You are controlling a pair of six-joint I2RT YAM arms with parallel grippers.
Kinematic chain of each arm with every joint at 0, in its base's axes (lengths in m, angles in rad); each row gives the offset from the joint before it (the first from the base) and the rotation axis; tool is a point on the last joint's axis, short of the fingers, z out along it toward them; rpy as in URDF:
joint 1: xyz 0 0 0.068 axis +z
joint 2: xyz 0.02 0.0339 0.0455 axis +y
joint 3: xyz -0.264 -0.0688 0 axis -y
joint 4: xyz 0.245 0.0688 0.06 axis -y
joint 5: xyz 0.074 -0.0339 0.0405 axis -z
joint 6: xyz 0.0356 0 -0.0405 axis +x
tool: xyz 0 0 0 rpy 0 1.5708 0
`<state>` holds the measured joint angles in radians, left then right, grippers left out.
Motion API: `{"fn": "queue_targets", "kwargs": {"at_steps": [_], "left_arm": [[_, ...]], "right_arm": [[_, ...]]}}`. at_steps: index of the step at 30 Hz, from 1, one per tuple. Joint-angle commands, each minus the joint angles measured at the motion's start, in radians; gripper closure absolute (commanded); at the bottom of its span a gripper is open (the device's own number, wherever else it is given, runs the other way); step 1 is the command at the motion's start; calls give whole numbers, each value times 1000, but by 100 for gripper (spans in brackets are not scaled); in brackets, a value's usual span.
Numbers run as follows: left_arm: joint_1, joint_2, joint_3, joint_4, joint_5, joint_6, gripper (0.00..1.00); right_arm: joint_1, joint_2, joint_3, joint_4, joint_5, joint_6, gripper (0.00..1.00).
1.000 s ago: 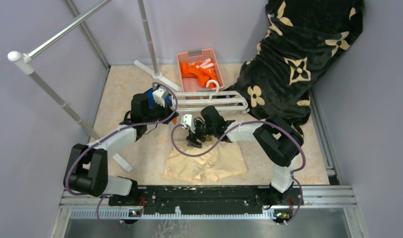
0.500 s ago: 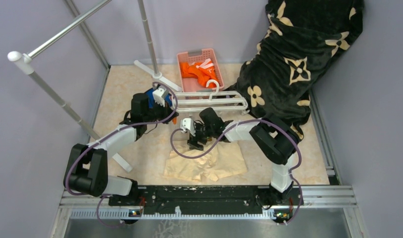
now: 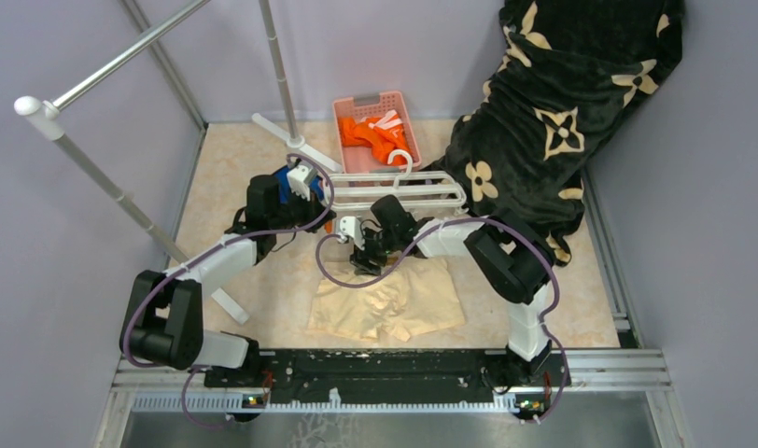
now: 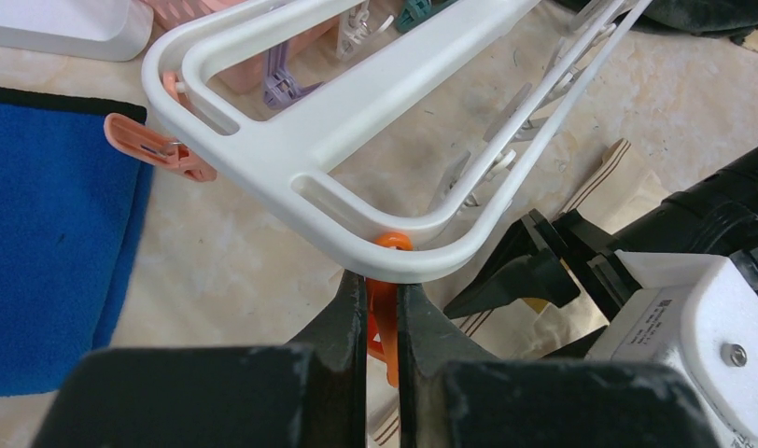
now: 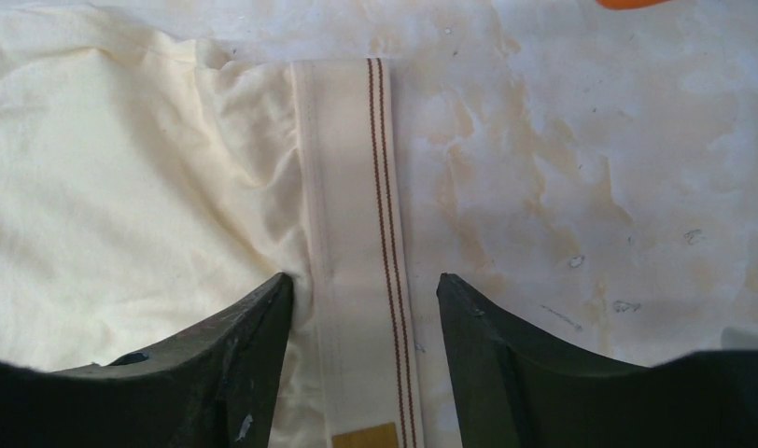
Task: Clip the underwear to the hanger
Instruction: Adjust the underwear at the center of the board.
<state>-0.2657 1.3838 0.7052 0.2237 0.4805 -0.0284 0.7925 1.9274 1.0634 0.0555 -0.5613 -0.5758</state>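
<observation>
Straddling the striped elastic waistband of the pale peach soft-fabric boxer-brief underwear, lying on the marbled beige worktop near the white plastic barred hanger, with right fingers partly open and empty. Pinching an orange plastic clip at the hanger's end with left fingers nearly shut. Judged light, limp, bunch-prone; best gripped at the firmer waistband.

- one pair of pale peach soft-fabric boxer shorts;
- one white plastic rectangular drying frame of parallel bars;
- two orange plastic clips at that frame's end, seen from the left wrist;
- one pink slotted plastic basket;
- one folded blue cloth;
- one black blanket with beige flowers;
- two black-and-white robot arms.
</observation>
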Motion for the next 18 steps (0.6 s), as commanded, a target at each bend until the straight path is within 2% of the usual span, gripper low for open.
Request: {"fn": "queue_targets", "kwargs": {"at_steps": [1,5,7,9,12,18], "left_arm": [[6,12,31,-5,-12,1,100],[6,15,32,-6,-11,1,100],[6,17,33,-7,-11,2,100],[6,16,34,-8,-13,4,100],[6,14,34,-12,-18,8,100],[7,14,36,-13,-21,10,100]], "right_arm": [[-13,79,-4,-138,116,-45,38],[-13,72,-15,-122,130,-43,35],[-13,80,-11,-133,132,-44,38],[-13,89,-5,-149,129,-51,48],[-13,79,-27,-113,134,-40,73],[-13,10,-97,10,182,-30,98]]}}
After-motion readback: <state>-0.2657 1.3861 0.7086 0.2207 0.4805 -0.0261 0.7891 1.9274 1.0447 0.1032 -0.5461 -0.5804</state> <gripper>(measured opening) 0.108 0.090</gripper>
